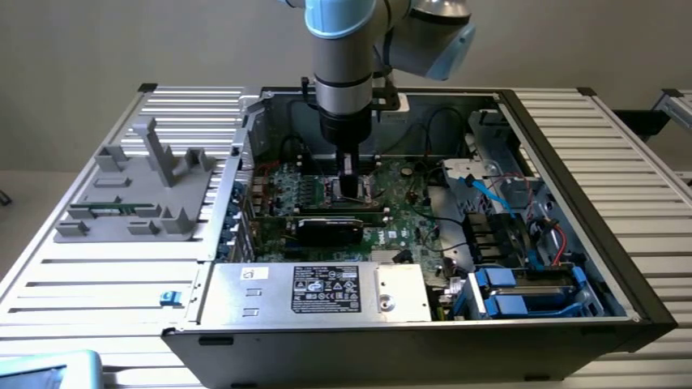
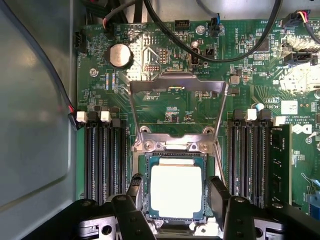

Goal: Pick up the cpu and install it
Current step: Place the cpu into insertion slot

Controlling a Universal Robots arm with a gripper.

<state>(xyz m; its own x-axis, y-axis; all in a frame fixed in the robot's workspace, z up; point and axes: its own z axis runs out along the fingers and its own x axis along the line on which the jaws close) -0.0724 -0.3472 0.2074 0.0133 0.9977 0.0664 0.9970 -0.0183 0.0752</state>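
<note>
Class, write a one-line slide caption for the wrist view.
Tool at the cpu, which lies at the open socket on the motherboard, memory slots on either side.

— Where's the cpu?
— I see the cpu (image 2: 176, 191) lying flat in the motherboard's socket, metal side up.
— What does it look like?
— A small square with a pale silver top and a thin greenish rim, edges square with the socket.
</note>
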